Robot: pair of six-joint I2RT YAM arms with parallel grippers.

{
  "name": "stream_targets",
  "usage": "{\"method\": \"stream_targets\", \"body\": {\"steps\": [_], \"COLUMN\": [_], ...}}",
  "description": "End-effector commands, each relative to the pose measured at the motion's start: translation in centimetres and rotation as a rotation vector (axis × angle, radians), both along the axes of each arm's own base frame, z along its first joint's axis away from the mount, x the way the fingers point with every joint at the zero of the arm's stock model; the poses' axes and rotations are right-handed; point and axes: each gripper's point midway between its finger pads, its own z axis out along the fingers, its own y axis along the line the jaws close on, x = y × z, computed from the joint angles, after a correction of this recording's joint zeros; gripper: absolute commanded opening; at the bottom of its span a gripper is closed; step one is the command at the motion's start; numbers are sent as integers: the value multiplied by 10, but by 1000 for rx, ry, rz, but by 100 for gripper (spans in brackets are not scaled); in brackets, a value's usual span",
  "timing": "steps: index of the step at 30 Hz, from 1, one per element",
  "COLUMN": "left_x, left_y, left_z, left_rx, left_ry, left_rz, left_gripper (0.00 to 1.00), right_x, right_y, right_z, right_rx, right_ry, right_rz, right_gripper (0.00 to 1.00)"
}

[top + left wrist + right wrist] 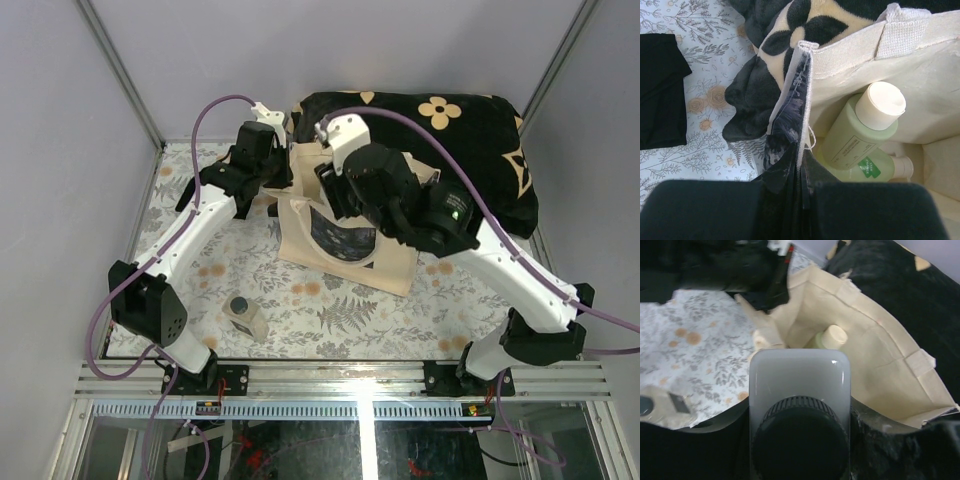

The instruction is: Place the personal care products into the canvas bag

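Observation:
The canvas bag (350, 262) stands open mid-table. My left gripper (268, 182) is shut on its left rim, the cloth pinched between the jaws (802, 172). Two pale green bottles with beige caps (860, 137) (885, 167) lie inside the bag; one also shows in the right wrist view (827, 337). My right gripper (335, 195) is shut on the white bottle with the dark cap (799, 382), held above the bag's opening (880, 355). The squat clear-tan bottle (246, 316) lies on the table in front of the bag, also in the right wrist view (660, 410).
A black cushion with beige flowers (440, 140) lies behind the bag, touching it (790, 40). A folded black cloth (660, 90) lies on the floral table cover (330, 310) to the left. Grey walls close the sides and back.

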Motion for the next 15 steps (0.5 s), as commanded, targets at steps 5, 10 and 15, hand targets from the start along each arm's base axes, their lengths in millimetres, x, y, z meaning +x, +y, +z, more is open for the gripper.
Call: {"method": "stream_targets", "body": {"steps": [5, 10, 15], "left_x": [11, 11, 9], "left_y": [3, 2, 1], "left_z": [29, 27, 28], "left_rx": [-37, -38, -46], "left_ry": [-112, -107, -109], "left_rz": [3, 1, -7], "left_gripper": [0, 0, 0], "right_x": [80, 108, 120], "right_y": [-37, -48, -48], "right_z": [67, 62, 5], "right_rx": [184, 201, 134], "right_ry": [-140, -112, 11], "right_rz": [-142, -154, -180], "right_gripper": [0, 0, 0]}}
